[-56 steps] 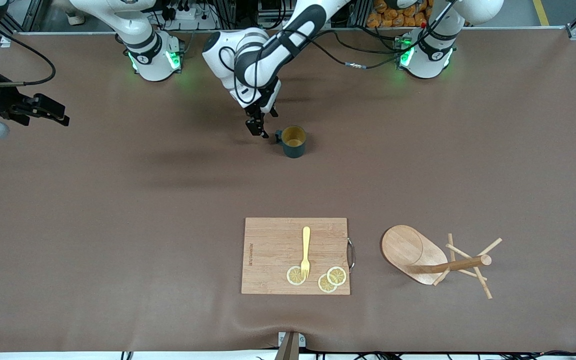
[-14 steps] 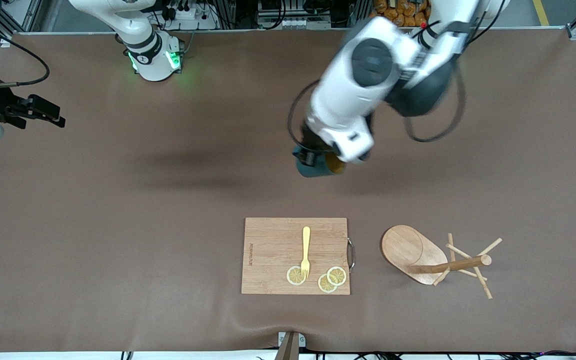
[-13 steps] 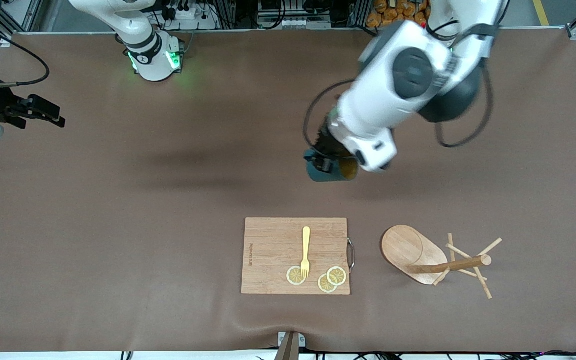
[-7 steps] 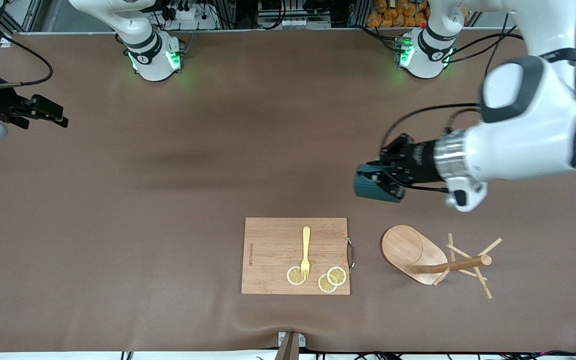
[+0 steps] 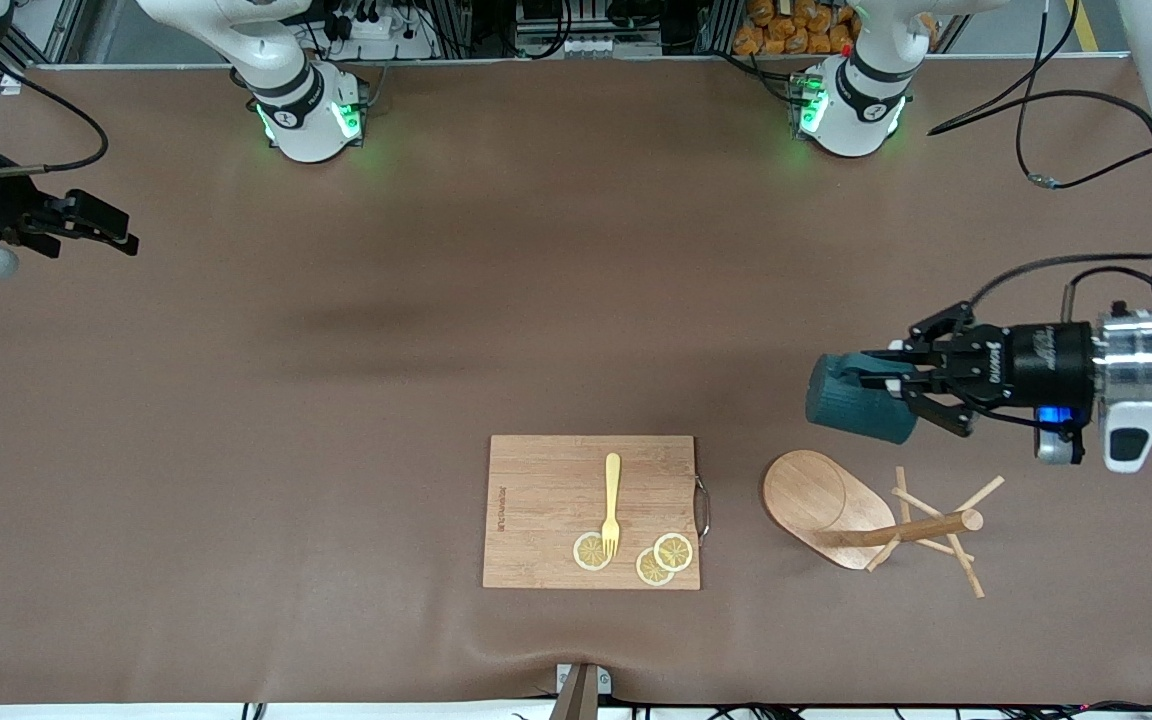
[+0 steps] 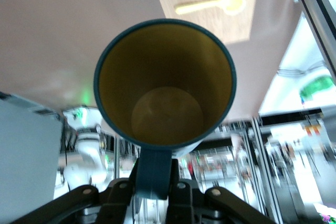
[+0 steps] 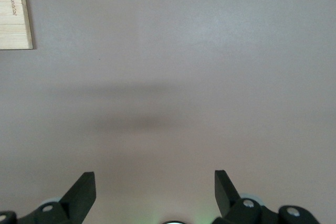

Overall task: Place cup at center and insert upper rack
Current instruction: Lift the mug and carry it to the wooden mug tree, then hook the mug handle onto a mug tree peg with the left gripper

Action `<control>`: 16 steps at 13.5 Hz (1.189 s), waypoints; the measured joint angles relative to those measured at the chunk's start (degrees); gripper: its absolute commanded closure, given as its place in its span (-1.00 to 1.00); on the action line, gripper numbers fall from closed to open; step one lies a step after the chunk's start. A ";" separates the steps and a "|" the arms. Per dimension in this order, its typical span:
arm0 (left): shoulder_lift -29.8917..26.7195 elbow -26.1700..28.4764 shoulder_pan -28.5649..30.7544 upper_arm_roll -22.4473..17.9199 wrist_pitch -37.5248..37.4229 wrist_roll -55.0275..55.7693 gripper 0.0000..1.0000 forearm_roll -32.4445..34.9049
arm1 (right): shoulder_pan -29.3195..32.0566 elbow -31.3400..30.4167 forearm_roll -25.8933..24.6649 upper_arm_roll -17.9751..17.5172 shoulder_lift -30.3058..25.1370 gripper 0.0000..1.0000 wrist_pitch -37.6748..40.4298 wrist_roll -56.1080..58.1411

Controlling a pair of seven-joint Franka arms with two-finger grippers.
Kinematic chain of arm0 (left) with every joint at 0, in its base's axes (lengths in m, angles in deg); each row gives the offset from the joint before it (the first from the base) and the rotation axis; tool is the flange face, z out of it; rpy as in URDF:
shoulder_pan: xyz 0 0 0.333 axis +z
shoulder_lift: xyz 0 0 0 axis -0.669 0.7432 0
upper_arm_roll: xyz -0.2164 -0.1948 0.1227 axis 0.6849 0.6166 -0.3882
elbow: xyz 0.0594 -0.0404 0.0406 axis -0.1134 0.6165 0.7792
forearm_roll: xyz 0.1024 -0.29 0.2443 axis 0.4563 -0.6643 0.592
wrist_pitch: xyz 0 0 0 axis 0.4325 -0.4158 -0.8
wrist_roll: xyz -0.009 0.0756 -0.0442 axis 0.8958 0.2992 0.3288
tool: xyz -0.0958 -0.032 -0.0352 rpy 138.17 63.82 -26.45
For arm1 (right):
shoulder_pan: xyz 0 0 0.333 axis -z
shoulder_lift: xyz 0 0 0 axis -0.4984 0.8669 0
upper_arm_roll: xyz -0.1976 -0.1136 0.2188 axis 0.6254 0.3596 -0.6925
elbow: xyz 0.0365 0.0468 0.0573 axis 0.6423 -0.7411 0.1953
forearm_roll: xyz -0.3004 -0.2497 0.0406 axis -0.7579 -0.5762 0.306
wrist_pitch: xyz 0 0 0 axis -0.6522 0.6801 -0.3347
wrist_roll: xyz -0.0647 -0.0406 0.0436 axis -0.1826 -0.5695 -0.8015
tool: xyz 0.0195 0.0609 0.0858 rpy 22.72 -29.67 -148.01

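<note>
Cup [image 5: 854,405]: clenched by its handle in left claw [image 5: 898,385], airborne, tipped sideways above mug tree [image 5: 866,520]. Upper rack [image 5: 946,540] unhung; tree stands upright. Right claw [image 7: 155,190] released, waiting.

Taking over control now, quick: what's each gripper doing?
Left gripper: shut on the cup by its handle, in the air above the mug tree.
Right gripper: open, holding nothing, waiting at the right arm's end of the table.
</note>
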 measured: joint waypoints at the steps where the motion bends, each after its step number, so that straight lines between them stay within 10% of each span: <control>1: 1.34 0.09 1.03 0.01 -0.47 -1.63 1.00 -2.68 | 0.00 0.00 0.00 0.00 0.00 -1.00 0.03 -0.01; 16: 12.35 0.27 6.30 0.04 -1.08 -9.18 1.00 -22.45 | -0.59 0.00 -0.01 -0.03 0.00 -1.00 0.14 -1.90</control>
